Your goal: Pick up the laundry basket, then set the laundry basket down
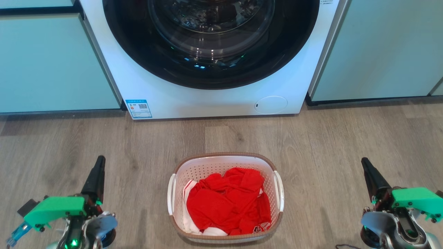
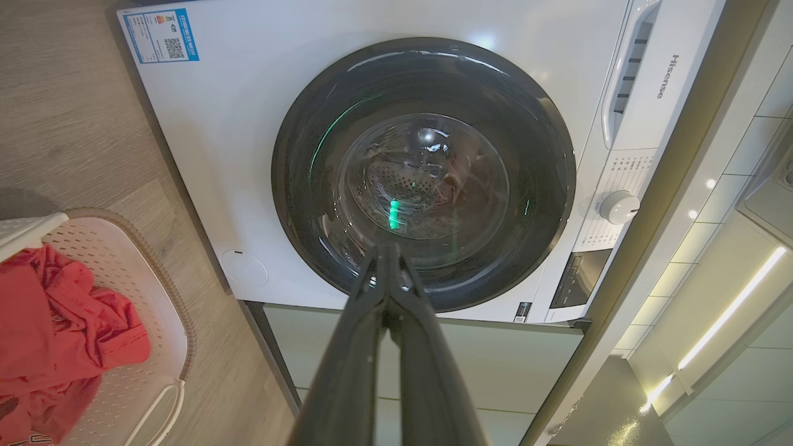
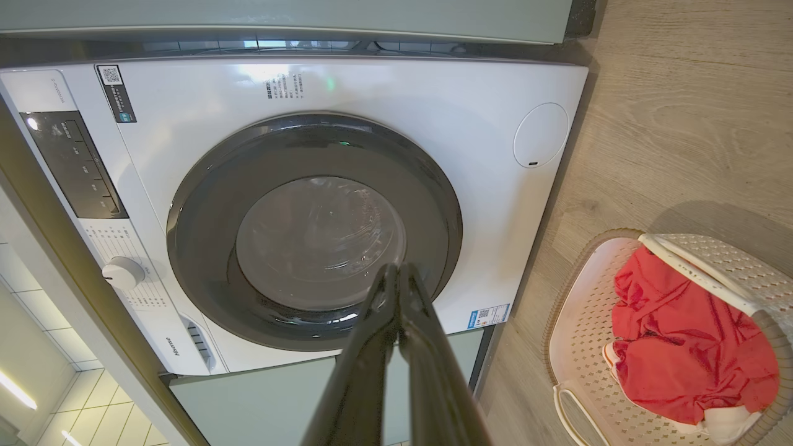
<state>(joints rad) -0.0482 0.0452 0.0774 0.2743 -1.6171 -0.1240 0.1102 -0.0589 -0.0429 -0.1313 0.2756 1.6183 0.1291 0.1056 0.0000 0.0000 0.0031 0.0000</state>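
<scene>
The laundry basket stands on the wood floor in front of me, white and perforated with a brown rim and two white side handles. Red and white clothing lies inside it. My left gripper is at the lower left, well to the left of the basket, its dark fingers pressed together and empty. Far off the basket's right side at the lower right, my right gripper is likewise shut on nothing. The basket sits at the left wrist view's lower left, and the basket at the right wrist view's lower right.
A white front-loading washing machine with a closed dark round door stands just beyond the basket. Pale green cabinet fronts flank it on both sides. Bare wood floor lies between each gripper and the basket.
</scene>
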